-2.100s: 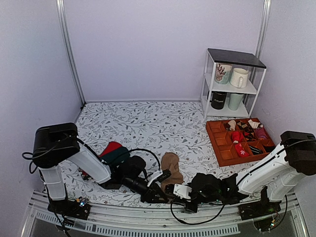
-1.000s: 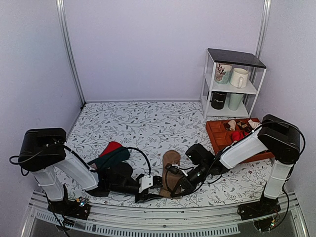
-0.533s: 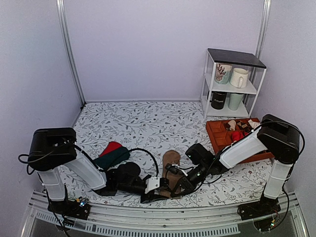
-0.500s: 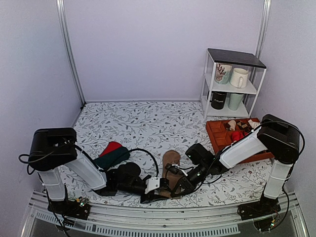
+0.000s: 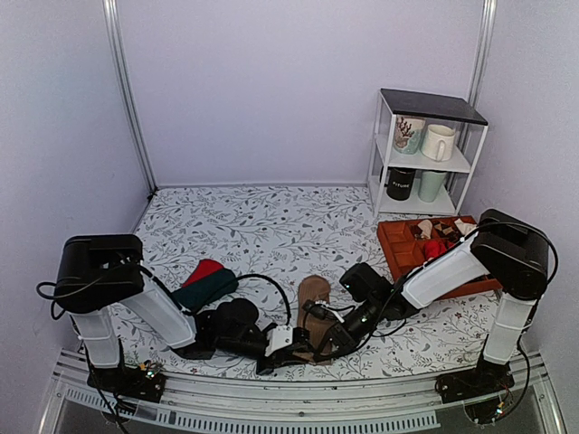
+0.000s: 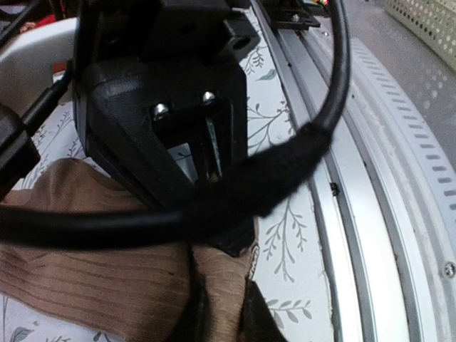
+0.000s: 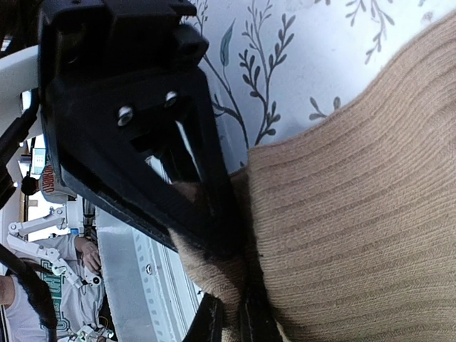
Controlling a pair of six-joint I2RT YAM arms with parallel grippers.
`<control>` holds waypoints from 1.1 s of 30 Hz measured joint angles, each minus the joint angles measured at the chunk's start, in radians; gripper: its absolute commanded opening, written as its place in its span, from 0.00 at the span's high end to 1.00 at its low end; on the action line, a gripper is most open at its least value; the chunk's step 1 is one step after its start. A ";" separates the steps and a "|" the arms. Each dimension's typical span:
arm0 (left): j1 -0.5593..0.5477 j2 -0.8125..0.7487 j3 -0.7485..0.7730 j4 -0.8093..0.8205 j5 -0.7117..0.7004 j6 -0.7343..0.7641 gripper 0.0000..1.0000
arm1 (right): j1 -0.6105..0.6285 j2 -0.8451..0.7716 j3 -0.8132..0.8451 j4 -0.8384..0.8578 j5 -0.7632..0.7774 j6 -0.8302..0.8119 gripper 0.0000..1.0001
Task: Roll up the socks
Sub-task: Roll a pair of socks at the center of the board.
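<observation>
Right now you are working the near end of the tan-brown ribbed knit socks (image 5: 313, 295). They are lying as one long flat strip on the grey leaf-printed tablecloth (image 5: 271, 226), with the rounded toe pointing away from the arm bases and the near end sitting close to the silver metal rail (image 6: 399, 214) at the table edge.

Both arms are reaching low and meeting at that near end. The left gripper (image 6: 217, 322) is pinching a raised fold of the knit between its fingertips. The right gripper (image 7: 229, 318) is clamping together on the neighbouring bit of the same edge.

Judging from this, you are starting the first turn of the roll. To do it well, you should be lifting both pinches evenly and curling them over toward the toe together, with the wrists level so the roll is not coning to one side. These views are not showing whether each pinch is catching both layers, so be checking that as the edge is rising.

The grippers are sitting just beside each other, so be minding a knock between them. The thick black cable (image 6: 214, 206) is crossing the left wrist view, so be leaning on the overhead camera for alignment.
</observation>
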 measured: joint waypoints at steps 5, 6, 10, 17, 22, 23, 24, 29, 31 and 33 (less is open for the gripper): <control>0.002 0.006 0.015 -0.014 0.031 -0.046 1.00 | -0.002 0.000 0.000 -0.015 -0.013 0.011 0.80; 0.003 0.007 0.018 -0.019 0.035 -0.064 1.00 | -0.002 -0.004 0.001 -0.017 -0.016 0.013 0.78; 0.008 0.018 0.025 -0.018 0.055 -0.164 1.00 | 0.001 -0.040 0.000 -0.037 0.014 0.007 0.69; 0.015 0.066 -0.015 0.089 0.108 -0.392 1.00 | 0.007 -0.280 -0.063 -0.083 0.251 -0.057 0.59; 0.020 0.095 -0.036 0.171 0.141 -0.495 1.00 | 0.077 -0.546 -0.225 0.076 0.423 -0.192 0.55; 0.023 0.099 -0.037 0.177 0.145 -0.505 1.00 | 0.113 -0.576 -0.263 0.116 0.459 -0.232 0.54; 0.025 0.103 -0.037 0.183 0.150 -0.513 1.00 | 0.161 -0.592 -0.299 0.163 0.502 -0.276 0.54; 0.030 0.109 -0.035 0.189 0.160 -0.541 1.00 | 0.363 -0.528 -0.350 0.264 0.721 -0.451 0.54; 0.032 0.112 -0.035 0.193 0.164 -0.546 1.00 | 0.410 -0.480 -0.337 0.276 0.790 -0.497 0.54; 0.034 0.115 -0.036 0.199 0.171 -0.549 1.00 | 0.444 -0.431 -0.321 0.286 0.861 -0.530 0.54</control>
